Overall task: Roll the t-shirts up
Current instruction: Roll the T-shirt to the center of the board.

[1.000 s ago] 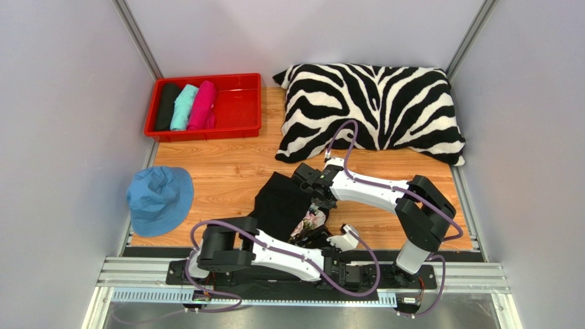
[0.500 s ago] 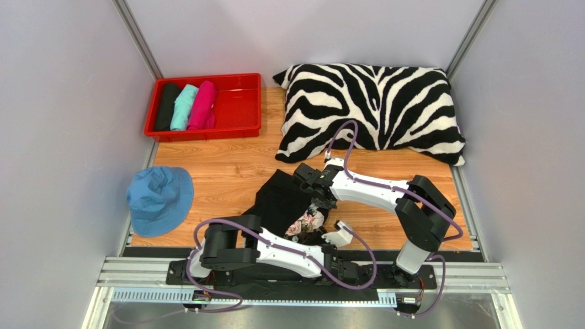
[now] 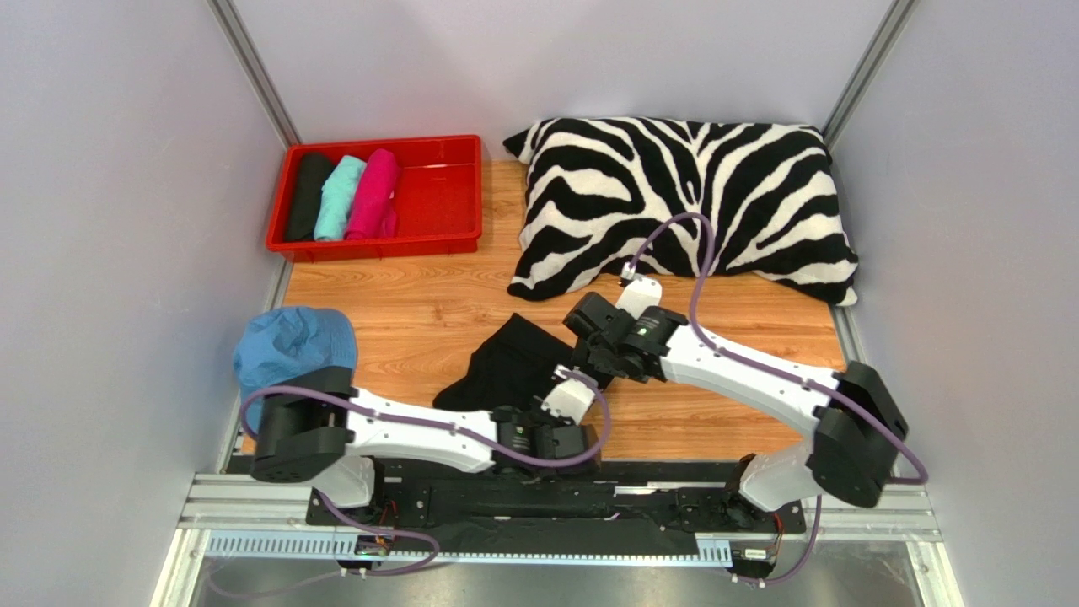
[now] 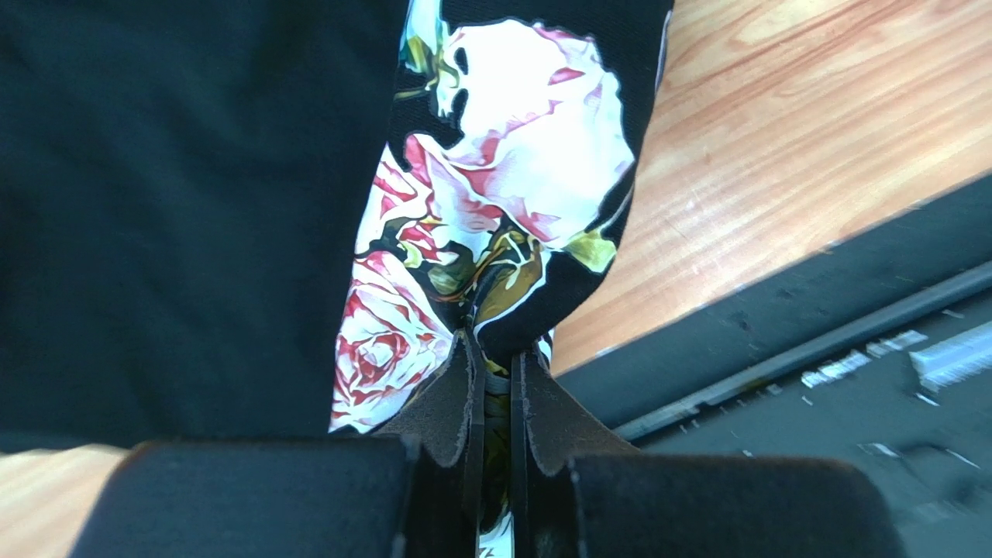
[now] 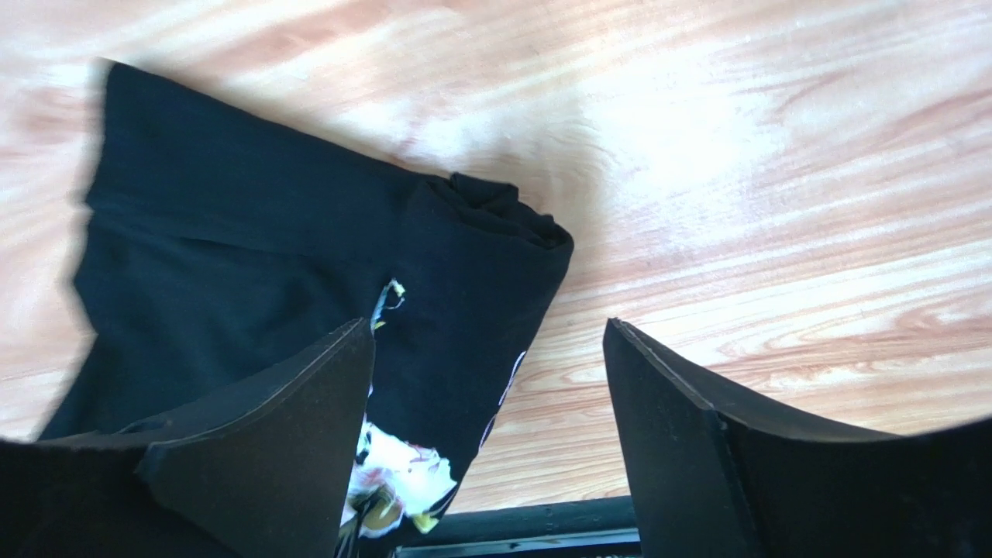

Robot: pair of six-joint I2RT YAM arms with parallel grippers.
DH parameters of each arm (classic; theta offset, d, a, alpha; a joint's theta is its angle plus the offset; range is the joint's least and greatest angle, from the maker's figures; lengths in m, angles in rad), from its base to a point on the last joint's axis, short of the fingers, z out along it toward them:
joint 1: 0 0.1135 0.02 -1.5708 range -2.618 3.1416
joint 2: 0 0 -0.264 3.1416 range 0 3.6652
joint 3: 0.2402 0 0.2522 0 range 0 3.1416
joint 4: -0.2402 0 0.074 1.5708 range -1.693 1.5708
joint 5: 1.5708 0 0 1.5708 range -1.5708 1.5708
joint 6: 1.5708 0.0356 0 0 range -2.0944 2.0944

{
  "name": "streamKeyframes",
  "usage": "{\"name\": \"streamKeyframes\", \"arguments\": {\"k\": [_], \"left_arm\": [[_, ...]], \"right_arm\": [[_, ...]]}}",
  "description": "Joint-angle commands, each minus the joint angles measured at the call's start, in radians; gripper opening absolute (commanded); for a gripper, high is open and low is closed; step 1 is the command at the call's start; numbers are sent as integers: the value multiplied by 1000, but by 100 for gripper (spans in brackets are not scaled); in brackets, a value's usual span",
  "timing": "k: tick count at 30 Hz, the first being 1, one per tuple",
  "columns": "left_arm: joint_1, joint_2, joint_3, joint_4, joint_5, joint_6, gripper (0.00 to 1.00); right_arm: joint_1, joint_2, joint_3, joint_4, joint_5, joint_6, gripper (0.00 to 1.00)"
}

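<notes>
From above, the black t-shirt (image 3: 504, 364) lay bunched on the wooden table (image 3: 405, 316), in front of the zebra pillow (image 3: 684, 202) and nearer to the arms. The left gripper (image 3: 554, 428) was at the shirt's edge farthest from the pillow. The right gripper (image 3: 585, 364) hung over the shirt's side closest to the pillow. I could not make out the fingers well from up there. To the left of the pillow sat a red tray (image 3: 374, 244). It held three rolled tees side by side: a black roll (image 3: 308, 196), a teal roll (image 3: 340, 196) and a pink roll (image 3: 375, 194). A blue hat (image 3: 285, 348) lay farther left of the pillow, close to the left arm.

In the left wrist view, the left gripper (image 4: 494, 363) was pinched tight on the edge of the black t-shirt (image 4: 175, 174), right by its rose print (image 4: 524, 151).

In the right wrist view, the right gripper (image 5: 489, 331) had its fingers (image 5: 291, 430) spread wide and held nothing. It hung above the black t-shirt (image 5: 268, 256), which lay folded on the wood.
</notes>
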Motion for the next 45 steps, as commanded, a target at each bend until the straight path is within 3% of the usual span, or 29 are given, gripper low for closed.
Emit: {"name": "streamKeyframes", "arguments": {"k": [1, 7, 13, 17, 27, 31, 33, 36, 37, 45], "left_arm": [[70, -144, -135, 240, 259, -46, 3], [181, -299, -354, 417, 460, -158, 3], [302, -410, -494, 535, 617, -268, 3], [365, -454, -557, 615, 715, -326, 3], [437, -489, -600, 633, 801, -337, 3], [437, -452, -588, 648, 832, -310, 4], [439, -441, -562, 630, 850, -274, 7], [439, -469, -505, 557, 810, -228, 39], [437, -480, -496, 544, 786, -212, 42], [462, -523, -401, 383, 675, -216, 41]], "right_arm": [[-2, -102, -68, 112, 19, -21, 77], [23, -183, -214, 284, -50, -21, 79], [75, -164, -239, 347, -28, -6, 79], [95, -142, -260, 409, -19, 3, 80], [95, 36, -224, 459, -25, 17, 76], [95, 108, -170, 419, -25, 11, 61], [95, 137, -139, 385, -19, 0, 41], [95, 128, -136, 297, 33, -23, 10], [95, 120, -142, 274, 56, -32, 6], [95, 14, -214, 209, 134, -36, 4]]}}
